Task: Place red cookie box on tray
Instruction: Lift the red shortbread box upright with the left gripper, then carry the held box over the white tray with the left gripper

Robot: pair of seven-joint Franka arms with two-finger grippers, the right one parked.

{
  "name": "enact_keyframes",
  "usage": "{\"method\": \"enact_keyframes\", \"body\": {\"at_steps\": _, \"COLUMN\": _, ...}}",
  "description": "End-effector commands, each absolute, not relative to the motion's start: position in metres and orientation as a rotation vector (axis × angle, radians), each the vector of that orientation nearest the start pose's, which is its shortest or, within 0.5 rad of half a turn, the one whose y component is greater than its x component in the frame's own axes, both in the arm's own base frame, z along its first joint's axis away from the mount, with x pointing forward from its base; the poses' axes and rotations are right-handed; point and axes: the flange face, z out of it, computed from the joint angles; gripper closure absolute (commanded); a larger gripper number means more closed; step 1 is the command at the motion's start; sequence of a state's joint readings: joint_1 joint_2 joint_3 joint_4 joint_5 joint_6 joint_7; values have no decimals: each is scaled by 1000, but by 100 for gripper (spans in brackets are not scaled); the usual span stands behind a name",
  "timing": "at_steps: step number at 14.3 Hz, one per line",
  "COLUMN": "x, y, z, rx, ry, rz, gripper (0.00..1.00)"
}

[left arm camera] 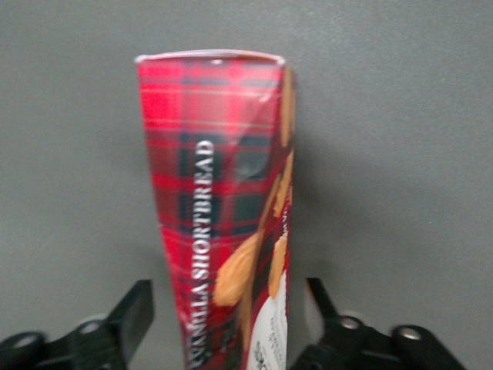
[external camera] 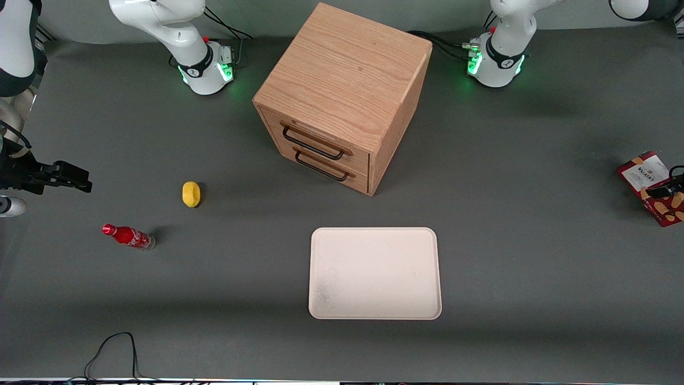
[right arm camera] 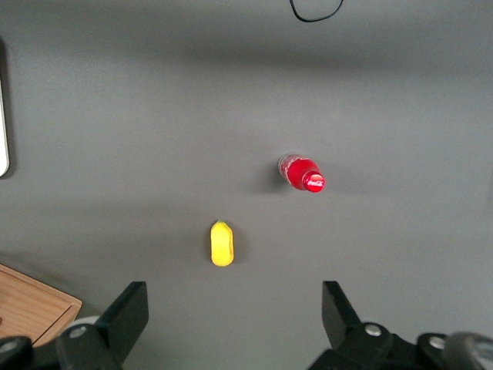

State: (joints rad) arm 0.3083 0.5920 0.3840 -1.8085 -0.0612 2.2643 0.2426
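My hand [external camera: 662,191] hangs at the working arm's end of the counter [external camera: 534,256], close to the edge of the front view, at about three o'clock from the wooden drawer cabinet [external camera: 342,80]. It is released: in the wrist view my hand [left arm camera: 231,297] has a black finger on each side of the red cookie box [left arm camera: 216,169], with a thin strip of grey counter showing between each finger and the cardboard.

The red cookie box [external camera: 644,174] sits under my hand, its white label patch pointing toward eleven o'clock and its cookie pictures toward five. In the wrist view its narrow tartan side faces the camera.

The tray [external camera: 374,272] lies flat at about six o'clock from the cabinet, nearer the front camera, and well apart from the box, roughly at eight o'clock from it. Bare grey counter runs between them.

A yellow lump [external camera: 191,193] and a small red soda bottle [external camera: 128,236] lie toward the parked arm's end, at nine o'clock from the tray.
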Motion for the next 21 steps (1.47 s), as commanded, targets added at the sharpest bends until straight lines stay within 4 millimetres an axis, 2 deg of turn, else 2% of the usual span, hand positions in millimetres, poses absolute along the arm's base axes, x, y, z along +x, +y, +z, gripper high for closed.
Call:
{"method": "enact_keyframes", "body": {"at_steps": 1, "x": 503, "y": 397, "z": 239, "rx": -2962, "ry": -640, "rz": 246, "gripper": 97}}
{"method": "enact_keyframes", "body": {"at_steps": 4, "x": 502, "y": 394, "z": 243, "rx": -2979, "ry": -629, "rz": 290, "gripper": 100}}
{"method": "enact_keyframes", "body": {"at_steps": 6, "x": 505, "y": 390, "z": 253, "rx": -3012, "ry": -525, "rz": 291, "gripper": 100}}
{"method": "enact_keyframes", "body": {"at_steps": 8, "x": 513, "y": 379, "z": 287, "rx": -3044, "ry": -405, "rz": 309, "gripper": 100}}
{"method": "enact_keyframes", "body": {"at_steps": 11, "x": 560, "y": 301, "z": 350, "rx": -3075, "ry": -117, "rz": 373, "gripper": 100}}
{"method": "enact_keyframes", "body": {"at_steps": 15, "x": 599, "y": 164, "z": 454, "rx": -3120, "ry": 226, "rz": 359, "gripper": 100}}
{"method": "enact_keyframes", "body": {"at_steps": 18, "x": 620, "y": 46, "z": 521, "rx": -3132, "ry": 479, "rz": 259, "gripper": 100}}
{"method": "enact_keyframes", "body": {"at_steps": 19, "x": 623, "y": 14, "z": 535, "rx": -3162, "ry": 461, "rz": 222, "gripper": 100}}
{"method": "enact_keyframes", "body": {"at_steps": 21, "x": 630, "y": -47, "z": 544, "rx": -3196, "ry": 392, "rz": 168, "gripper": 100}}
